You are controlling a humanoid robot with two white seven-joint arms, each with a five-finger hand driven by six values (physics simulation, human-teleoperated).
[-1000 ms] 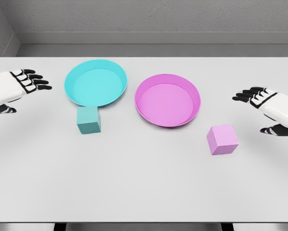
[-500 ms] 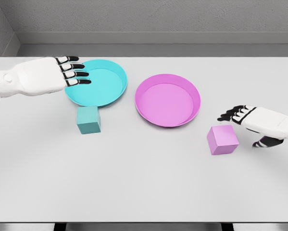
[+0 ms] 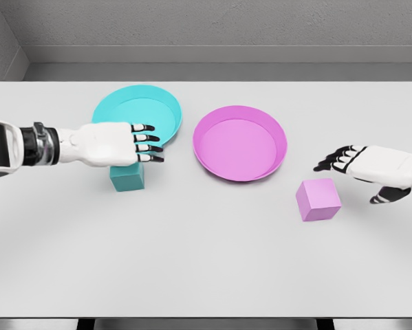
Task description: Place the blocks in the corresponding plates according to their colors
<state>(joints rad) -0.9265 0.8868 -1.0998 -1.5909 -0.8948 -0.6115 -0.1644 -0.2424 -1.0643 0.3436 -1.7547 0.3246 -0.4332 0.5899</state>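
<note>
My left hand (image 3: 116, 144) hovers with fingers spread over the teal block (image 3: 127, 177) beside the teal plate (image 3: 166, 103) near the table's far edge; I should lower squarely before closing.

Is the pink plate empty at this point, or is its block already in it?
Empty. The pink plate shows only its bare inside; the pink block sits on the table outside it, near the right hand.
</note>
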